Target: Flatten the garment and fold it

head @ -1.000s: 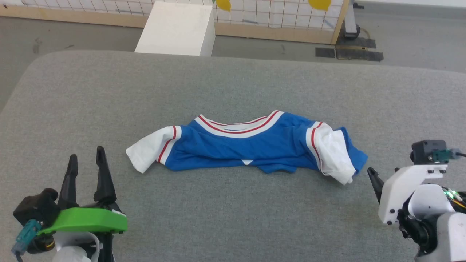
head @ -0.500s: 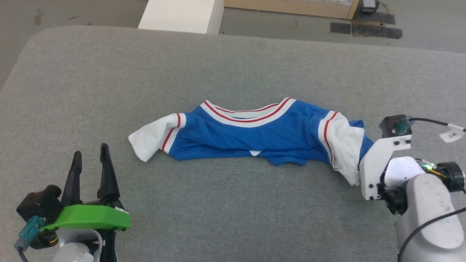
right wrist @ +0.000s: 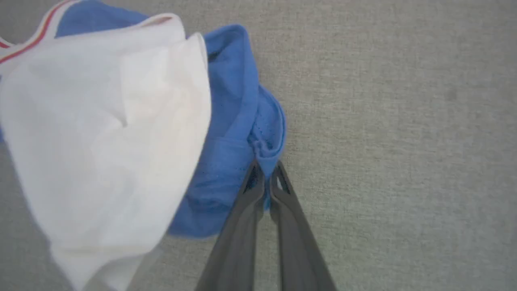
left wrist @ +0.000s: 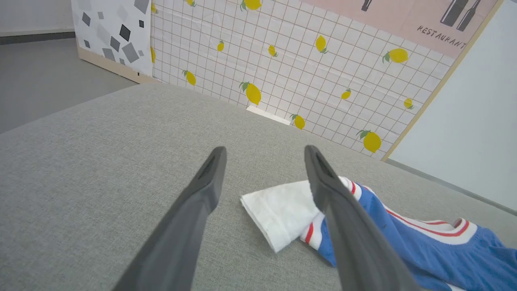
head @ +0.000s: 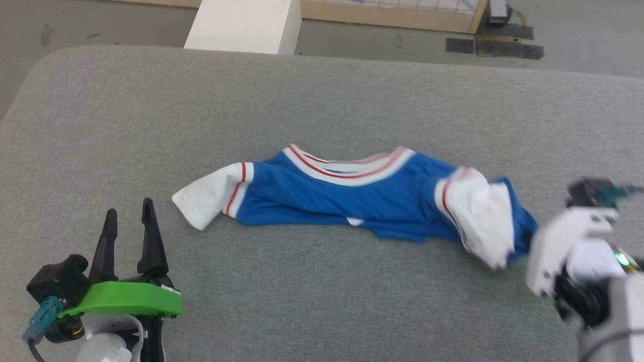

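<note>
Grey cloth-covered table [head: 322, 100], rounded corners, takes up most of the head view. Lemon-print grid panel [left wrist: 282, 60] stands behind it, with a white block [head: 244, 25] on the floor past the far edge.

The garment [head: 352, 201] lies mid-table, bunched into a crosswise band. Its striped collar faces the far side. The white sleeve at the robot's left lies flat. The sleeve at the right is heaped over blue cloth.

Right end effector [right wrist: 265, 165]: fingers pressed together, pinching a fold of the blue edge at the garment's right end.

Left end effector [head: 129, 207]: fingers spread, nothing between them, near the flat white sleeve but apart from it.
</note>
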{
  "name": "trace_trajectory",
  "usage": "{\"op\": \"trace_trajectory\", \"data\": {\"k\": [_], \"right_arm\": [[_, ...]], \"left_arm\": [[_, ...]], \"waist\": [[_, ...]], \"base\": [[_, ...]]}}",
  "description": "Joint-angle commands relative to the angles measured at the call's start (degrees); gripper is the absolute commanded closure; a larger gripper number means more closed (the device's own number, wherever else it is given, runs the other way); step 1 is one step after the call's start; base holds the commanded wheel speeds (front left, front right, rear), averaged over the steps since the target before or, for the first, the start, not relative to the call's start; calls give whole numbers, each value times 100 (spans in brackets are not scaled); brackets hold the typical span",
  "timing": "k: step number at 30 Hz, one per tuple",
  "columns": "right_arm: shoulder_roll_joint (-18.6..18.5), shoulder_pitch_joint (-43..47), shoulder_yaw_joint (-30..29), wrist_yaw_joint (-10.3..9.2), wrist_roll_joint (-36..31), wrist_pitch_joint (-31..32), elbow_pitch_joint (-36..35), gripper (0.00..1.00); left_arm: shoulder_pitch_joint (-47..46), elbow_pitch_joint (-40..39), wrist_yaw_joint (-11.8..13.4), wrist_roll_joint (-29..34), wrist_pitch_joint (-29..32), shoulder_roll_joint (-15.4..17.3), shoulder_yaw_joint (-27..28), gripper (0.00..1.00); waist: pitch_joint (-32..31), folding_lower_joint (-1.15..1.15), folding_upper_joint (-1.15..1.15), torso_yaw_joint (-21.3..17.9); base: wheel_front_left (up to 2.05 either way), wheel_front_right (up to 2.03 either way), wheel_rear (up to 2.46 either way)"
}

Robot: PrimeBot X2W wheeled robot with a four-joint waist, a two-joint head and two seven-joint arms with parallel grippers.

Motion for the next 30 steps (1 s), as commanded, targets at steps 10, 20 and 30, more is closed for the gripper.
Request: {"op": "trace_trajectory", "data": {"k": [10, 20, 30], "right_arm": [[-17, 1856, -813, -9, 890, 657, -1273, 0], [-17, 866, -917, -9, 1362, -300, -1857, 0], [-512, -262, 1159, -9, -394, 1126, -1029, 0]], "left_arm": [[71, -24, 25, -14, -2, -53, -105, 0], [138, -120, 67, -31, 83, 2, -155, 0], [-17, -158, 23, -78, 113, -32, -269, 0]], "waist": [[-207, 0, 0, -293], [-268, 0, 0, -287], [66, 0, 0, 5]], "base": [[0, 0, 0], [0, 0, 0], [0, 0, 0]]}}
